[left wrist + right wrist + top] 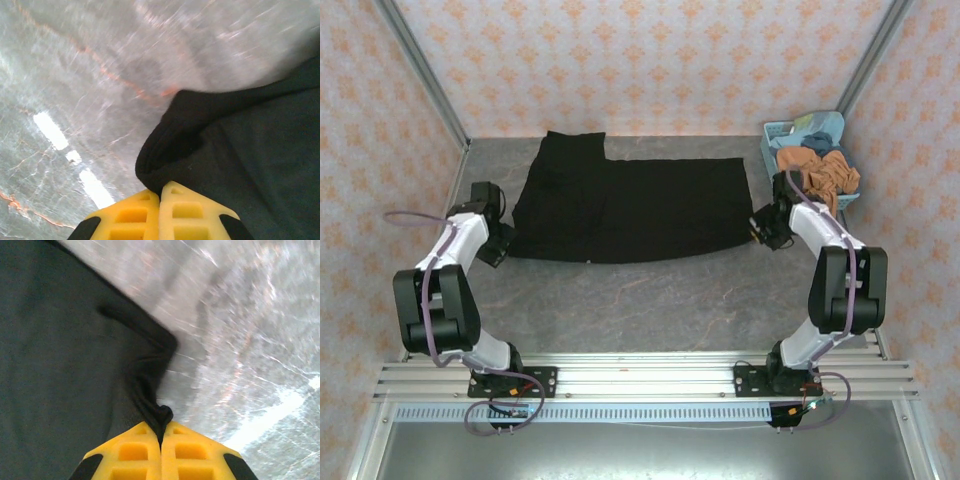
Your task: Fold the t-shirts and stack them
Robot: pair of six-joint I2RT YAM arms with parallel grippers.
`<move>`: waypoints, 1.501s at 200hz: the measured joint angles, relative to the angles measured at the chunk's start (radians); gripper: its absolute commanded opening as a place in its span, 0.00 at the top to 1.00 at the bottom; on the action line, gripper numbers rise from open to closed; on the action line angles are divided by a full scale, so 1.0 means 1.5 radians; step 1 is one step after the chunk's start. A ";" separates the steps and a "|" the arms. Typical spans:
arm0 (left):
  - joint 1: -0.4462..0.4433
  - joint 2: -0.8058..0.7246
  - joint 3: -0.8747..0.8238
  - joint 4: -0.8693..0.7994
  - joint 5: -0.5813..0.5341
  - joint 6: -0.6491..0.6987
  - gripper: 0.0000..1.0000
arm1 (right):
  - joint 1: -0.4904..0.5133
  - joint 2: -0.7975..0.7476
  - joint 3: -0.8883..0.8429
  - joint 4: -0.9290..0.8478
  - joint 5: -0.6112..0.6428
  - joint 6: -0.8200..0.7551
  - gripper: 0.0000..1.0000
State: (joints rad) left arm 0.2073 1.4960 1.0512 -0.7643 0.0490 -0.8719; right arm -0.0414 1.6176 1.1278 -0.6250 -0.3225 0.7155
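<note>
down on grey marbled table, black t-shirt, corners tight in both end effectors

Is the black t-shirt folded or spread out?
The black t-shirt is folded in half; left gripper and right gripper pinch its near corners.

A grey marbled desk with thin orange veins sits between peach floral-patterned walls, a pale blue basket at its far right corner, aluminium rails along its near edge.
</note>
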 measured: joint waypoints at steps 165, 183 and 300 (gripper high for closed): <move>-0.001 -0.153 -0.270 -0.099 -0.049 -0.120 1.00 | 0.022 -0.101 -0.215 -0.110 0.044 0.029 1.00; -0.001 -0.160 -0.267 -0.112 -0.060 -0.122 1.00 | 0.022 -0.113 -0.216 -0.133 0.050 0.033 1.00; -0.001 -0.174 -0.246 -0.173 -0.128 -0.123 1.00 | 0.039 -0.286 -0.341 -0.287 0.041 0.129 1.00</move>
State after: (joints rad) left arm 0.2066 1.2346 0.6827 -1.0245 -0.1432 -1.0557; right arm 0.0174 1.1885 0.6167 -1.0550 -0.2604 0.9096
